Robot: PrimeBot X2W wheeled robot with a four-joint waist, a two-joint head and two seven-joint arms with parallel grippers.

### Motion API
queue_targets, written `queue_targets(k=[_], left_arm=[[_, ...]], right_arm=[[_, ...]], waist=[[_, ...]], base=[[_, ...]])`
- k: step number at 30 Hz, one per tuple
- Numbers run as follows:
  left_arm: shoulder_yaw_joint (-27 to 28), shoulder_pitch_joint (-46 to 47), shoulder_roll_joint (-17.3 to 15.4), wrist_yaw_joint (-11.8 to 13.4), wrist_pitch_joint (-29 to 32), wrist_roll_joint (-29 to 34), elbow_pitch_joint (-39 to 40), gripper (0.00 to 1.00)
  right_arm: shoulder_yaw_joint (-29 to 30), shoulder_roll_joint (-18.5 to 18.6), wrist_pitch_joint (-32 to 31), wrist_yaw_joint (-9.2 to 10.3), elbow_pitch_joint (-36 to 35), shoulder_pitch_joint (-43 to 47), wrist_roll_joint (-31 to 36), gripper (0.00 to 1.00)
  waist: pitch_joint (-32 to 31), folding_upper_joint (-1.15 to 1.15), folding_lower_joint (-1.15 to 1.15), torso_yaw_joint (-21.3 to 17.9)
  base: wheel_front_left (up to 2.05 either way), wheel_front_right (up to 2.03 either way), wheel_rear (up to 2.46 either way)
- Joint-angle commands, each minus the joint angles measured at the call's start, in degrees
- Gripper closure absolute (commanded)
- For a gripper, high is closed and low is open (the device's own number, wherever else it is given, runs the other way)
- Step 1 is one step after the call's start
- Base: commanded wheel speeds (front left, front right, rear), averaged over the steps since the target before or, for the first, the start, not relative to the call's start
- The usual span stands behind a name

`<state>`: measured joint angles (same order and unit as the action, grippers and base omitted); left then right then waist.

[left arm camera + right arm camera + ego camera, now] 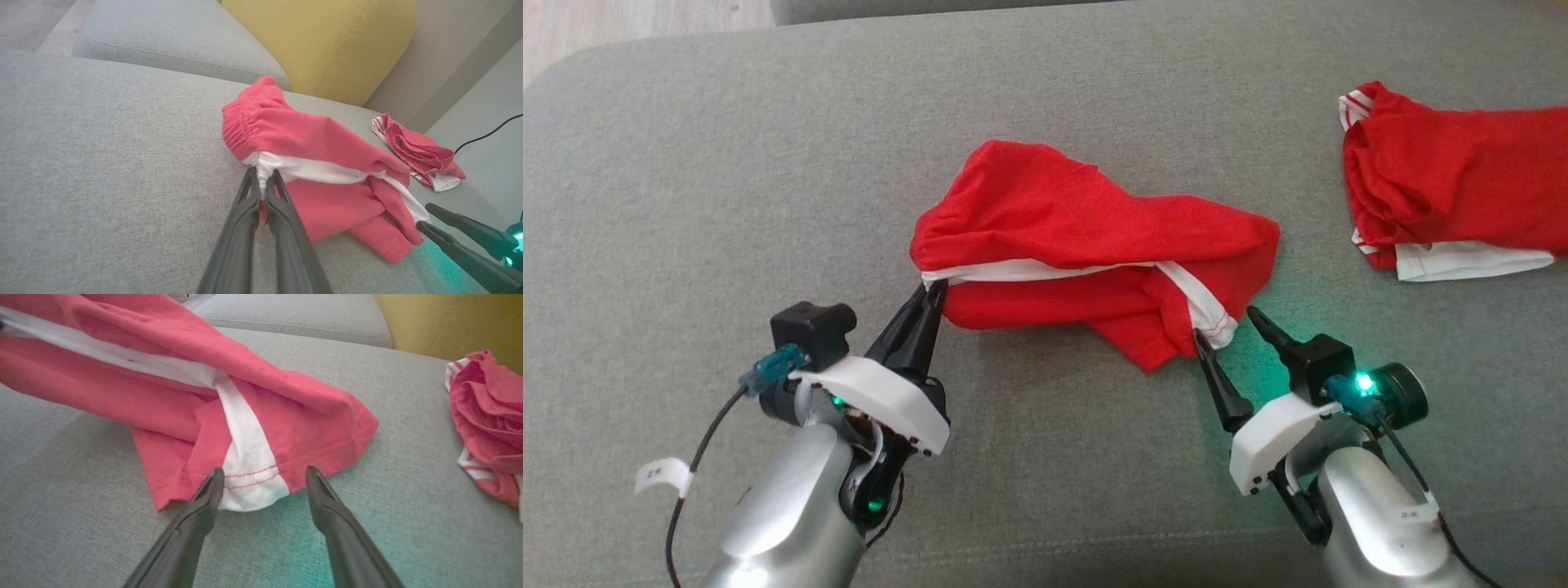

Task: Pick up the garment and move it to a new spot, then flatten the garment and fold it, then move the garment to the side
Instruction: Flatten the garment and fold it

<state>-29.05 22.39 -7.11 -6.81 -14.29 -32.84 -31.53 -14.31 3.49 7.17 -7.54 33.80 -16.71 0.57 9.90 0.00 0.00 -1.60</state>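
Note:
A red garment [1078, 229] with a white side stripe lies rumpled on the grey sofa seat [727, 204]. My left gripper [934, 287] is shut on the garment's left end, pinching the white stripe by the gathered waistband [261, 171]. My right gripper [1225, 322] stands open at the garment's right hem. Its two fingers [212, 490] straddle the white stripe's end [249, 482], with the hem edge between their tips. The garment [163, 375] lies slack between both grippers.
A second red garment [1445, 188] with white trim lies bunched at the right of the seat. A yellow cushion [327, 41] leans against the sofa back. Wooden floor [621, 20] shows past the seat's far left corner. A dark cable [486, 134] runs at the right.

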Motion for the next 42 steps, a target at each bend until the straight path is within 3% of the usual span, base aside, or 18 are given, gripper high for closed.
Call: queue_targets(k=[1,5,6,7,16,24,26,37,42], left_arm=[[1.8,1.1,-1.2,0.2,-0.7,0.5,2.1,1.0],[1.8,1.1,-1.2,0.2,-0.7,0.6,2.4,1.0],[1.7,1.1,-1.2,0.2,-0.7,0.6,2.4,1.0],[1.7,1.1,-1.2,0.2,-0.7,0.6,2.4,1.0],[1.9,0.9,-1.8,0.5,-0.7,0.7,2.2,1.0],[1.6,1.1,-3.4,1.1,-0.4,1.4,3.2,1.0],[1.6,1.0,-3.9,1.4,0.0,1.4,3.7,1.0],[3.0,1.2,-5.0,3.0,-0.2,1.4,7.5,1.0],[3.7,1.9,-5.9,3.8,-0.3,2.0,10.5,1.0]], right_arm=[[-1.1,0.0,1.1,0.05,-0.7,-2.0,0.2,0.0],[-1.3,-0.1,2.0,0.05,1.3,-3.1,-0.1,0.0],[-1.5,-0.1,2.0,0.05,1.9,-3.3,-0.3,0.58],[-1.6,-0.2,2.0,0.05,2.3,-3.5,-0.4,1.0],[-0.7,1.3,4.1,0.05,2.4,-4.8,1.7,1.0],[0.2,7.3,1.6,0.05,-3.1,-6.5,5.7,1.0],[0.2,9.9,-0.6,0.05,-5.8,-7.0,5.3,1.0],[-3.0,17.1,-6.5,0.05,-13.8,-8.3,1.0,1.0],[-6.3,20.1,-9.4,0.05,-18.0,-10.4,-4.3,1.0]], waist=[[0.1,0.0,0.0,0.2],[0.3,0.0,0.0,0.4],[0.3,0.0,0.0,0.4],[0.3,0.0,0.0,0.5],[-1.1,0.0,0.0,0.2],[-4.3,0.0,0.0,-0.3],[-5.4,0.0,0.0,-0.5],[-7.6,0.0,0.0,-0.5],[-8.9,0.0,0.0,-0.4]], base=[[0.0,0.0,0.0],[0.0,0.0,0.0],[0.0,0.0,0.0],[0.0,0.0,0.0],[0.0,0.0,0.0],[0.0,0.0,0.0],[0.0,0.0,0.0],[0.0,0.0,0.0],[0.0,0.0,0.0]])
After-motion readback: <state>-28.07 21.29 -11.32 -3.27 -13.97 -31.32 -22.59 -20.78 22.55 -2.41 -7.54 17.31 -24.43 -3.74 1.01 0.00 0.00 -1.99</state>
